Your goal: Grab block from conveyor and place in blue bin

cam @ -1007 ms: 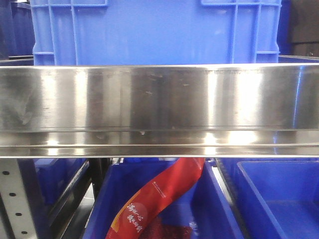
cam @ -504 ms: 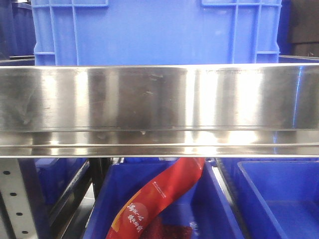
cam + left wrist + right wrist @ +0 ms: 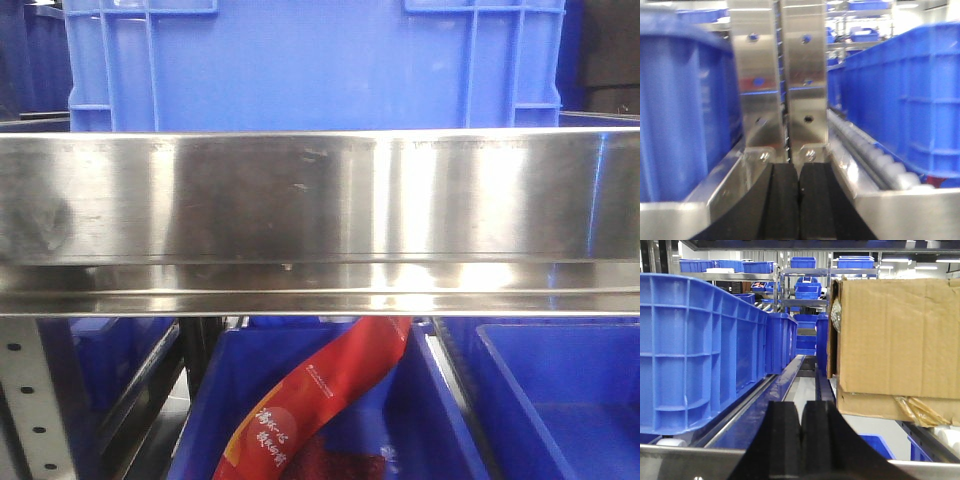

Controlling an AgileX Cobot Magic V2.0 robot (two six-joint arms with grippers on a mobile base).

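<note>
The front view shows three blue plastic bins: one tall ribbed bin (image 3: 315,65) above the steel rail, and two open bins (image 3: 440,420) (image 3: 560,400) below. One red printed plastic bag (image 3: 320,395) lies there. The right wrist view shows one brown cardboard box (image 3: 895,335).

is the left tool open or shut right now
Shut and empty. In the left wrist view the left tool has its two black pads pressed together with only a thin seam, nothing between them.
</note>
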